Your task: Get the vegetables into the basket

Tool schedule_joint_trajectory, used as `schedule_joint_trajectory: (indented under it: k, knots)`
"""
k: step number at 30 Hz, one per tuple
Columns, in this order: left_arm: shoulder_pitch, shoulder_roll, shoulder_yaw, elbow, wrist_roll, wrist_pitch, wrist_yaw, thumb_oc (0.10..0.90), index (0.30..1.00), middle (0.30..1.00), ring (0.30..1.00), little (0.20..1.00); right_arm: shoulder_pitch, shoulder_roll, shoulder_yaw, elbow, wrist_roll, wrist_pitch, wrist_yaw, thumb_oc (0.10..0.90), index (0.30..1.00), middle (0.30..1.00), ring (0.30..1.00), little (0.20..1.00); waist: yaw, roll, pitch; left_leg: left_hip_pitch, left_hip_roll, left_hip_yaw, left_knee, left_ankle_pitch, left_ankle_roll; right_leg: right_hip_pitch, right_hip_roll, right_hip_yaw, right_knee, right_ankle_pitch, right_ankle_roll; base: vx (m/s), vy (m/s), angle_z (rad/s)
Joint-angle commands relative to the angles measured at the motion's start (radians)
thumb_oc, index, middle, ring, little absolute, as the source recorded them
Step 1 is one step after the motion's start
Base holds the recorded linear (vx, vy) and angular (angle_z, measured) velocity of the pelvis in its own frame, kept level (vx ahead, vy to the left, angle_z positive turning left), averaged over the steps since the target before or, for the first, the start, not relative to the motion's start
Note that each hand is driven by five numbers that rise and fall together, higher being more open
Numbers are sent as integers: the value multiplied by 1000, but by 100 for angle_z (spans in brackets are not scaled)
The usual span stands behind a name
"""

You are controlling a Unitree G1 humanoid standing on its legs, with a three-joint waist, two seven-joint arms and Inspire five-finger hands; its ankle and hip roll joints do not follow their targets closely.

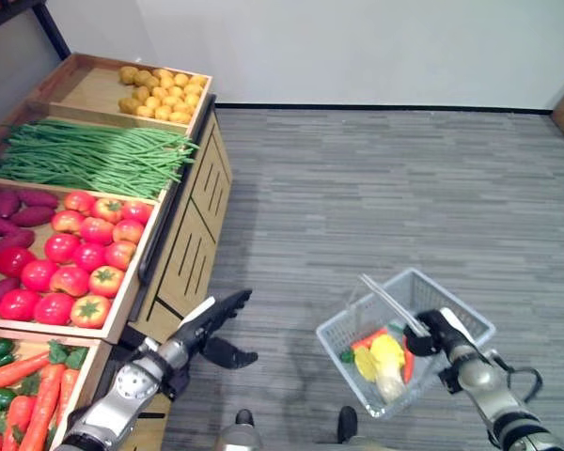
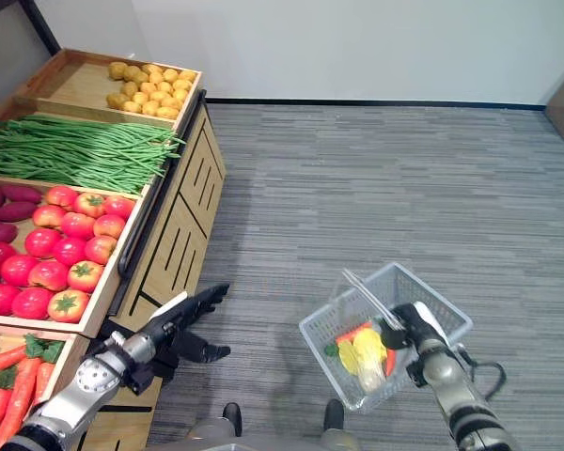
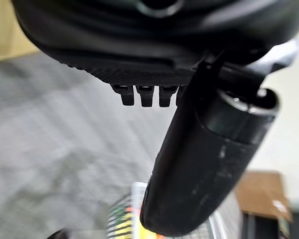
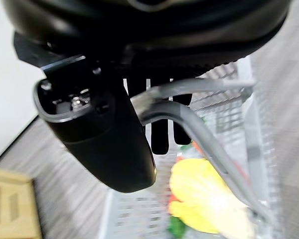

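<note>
A wooden stand (image 1: 183, 235) held crates of tomatoes (image 1: 75, 254), green beans (image 1: 94, 155) and carrots (image 1: 38, 395). The grey mesh basket (image 1: 456, 324) hung over open carpet (image 1: 376, 188), well apart from the stand, holding a yellow-and-white cabbage (image 1: 387, 351) and a carrot (image 1: 368, 338). The right hand (image 1: 434, 331) was curled round its handles (image 4: 189, 117). The left hand (image 1: 211, 329) hovered beside the stand, fingers straight, holding nothing.

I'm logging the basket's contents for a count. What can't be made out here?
- Basket: lower vegetables hidden beneath the yellow one.
- Right hand: its fingers cover part of the handle in the eye views.
- Carrots: cut off by the picture's edge.
</note>
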Motion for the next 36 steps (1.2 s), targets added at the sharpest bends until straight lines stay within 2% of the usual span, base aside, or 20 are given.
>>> schedule_joint_trajectory:
  k: [1, 4, 5, 7, 8, 11, 16, 23, 24, 25, 33, 36]
  knots:
    - [-83, -19, -5, 24, 26, -54, 11, 900, 1000, 1000, 1000, 1000, -104, -43, -52, -34, 38, -96, -55, 400, 300, 300, 300, 300, 12, -41, -68, -23, -15, 2, 3, -21, -16, 30, -56, -56, 12, -49, 56, -36, -11, 16]
    - [-80, -129, 37, 257, 50, -29, 39, 900, 1000, 1000, 1000, 1000, -75, -26, -63, 96, 48, -87, -52, 400, 300, 300, 300, 300, 7, -43, -70, -26, -15, 2, 3, -18, -14, 25, -56, -56, 16, -47, 54, -35, -8, 4]
    - [-111, -238, 108, 530, 75, -1, 115, 900, 1000, 1000, 1000, 1000, -64, -3, -62, 209, 58, -82, -50, 400, 300, 300, 300, 300, 0, -44, -71, -28, -15, 5, 3, -15, -13, 20, -54, -54, 19, -45, 52, -33, -12, 1]
    - [-151, -295, 160, 665, 108, 12, 187, 900, 1000, 1000, 1000, 1000, -56, 27, -67, 270, 86, -73, -50, 400, 300, 300, 300, 300, -5, -46, -74, -30, -14, 5, 3, -13, -13, 16, -53, -51, 20, -43, 49, -18, -7, 2]
    - [-153, -297, 160, 668, 109, 11, 188, 900, 1000, 1000, 1000, 1000, -58, 26, -67, 272, 87, -74, -50, 400, 300, 300, 300, 300, -6, -46, -73, -30, -14, 5, 3, -13, -13, 16, -53, -51, 20, -43, 49, 0, 0, 0]
    - [-179, -336, 218, 842, 183, 29, 235, 900, 1000, 1000, 1000, 1000, -36, 78, -81, 370, 147, -69, -40, 400, 300, 300, 300, 300, -12, -48, -78, -31, -11, 10, 3, -13, -16, 13, -48, -47, 18, -42, 46, -6, -10, -2]
    - [-172, -345, 237, 913, 267, 39, 260, 900, 1000, 1000, 1000, 1000, 13, 126, -136, 454, 262, -66, -20, 400, 300, 300, 300, 300, -19, -49, -81, -28, -7, 17, 3, -13, -21, 14, -44, -43, 15, -42, 44, -1, -3, -1]
    - [-147, -360, 226, 940, 330, 48, 270, 900, 1000, 1000, 1000, 1000, 70, 155, -134, 502, 245, -52, -5, 400, 300, 300, 300, 300, -28, -48, -82, -32, 1, 23, 3, -8, -25, 8, -38, -41, 14, -38, 43, -7, -15, -6]
    - [-144, -364, 227, 943, 331, 46, 270, 900, 1000, 1000, 1000, 1000, 77, 158, -135, 505, 244, -48, 0, 561, 525, 525, 525, 525, -30, -49, -81, -32, 2, 25, 3, -8, -26, 7, -38, -40, 13, -38, 43, -8, -18, -7]
    - [-141, -372, 225, 944, 330, 48, 264, 900, 1000, 1000, 1000, 1000, 90, 170, -125, 514, 241, -41, 21, 900, 1000, 1000, 1000, 1000, -33, -51, -81, -32, 3, 29, 3, -7, -27, 5, -36, -39, 12, -37, 43, -12, -22, -6]
    - [-131, -385, 212, 948, 335, 50, 246, 900, 1000, 1000, 1000, 1000, 127, 210, -88, 522, 232, -28, 84, 900, 1000, 1000, 1000, 1000, -39, -59, -81, -33, 12, 40, 3, -3, -30, -3, -28, -29, 11, -35, 41, -4, -11, -3]
    - [-126, -390, 226, 961, 318, 62, 234, 900, 1000, 1000, 1000, 1000, 155, 239, -47, 548, 176, -7, 131, 900, 1000, 1000, 1000, 1000, -40, -65, -84, -32, 14, 37, 3, -4, -30, 1, -26, -35, 12, -39, 39, 1, -11, -3]
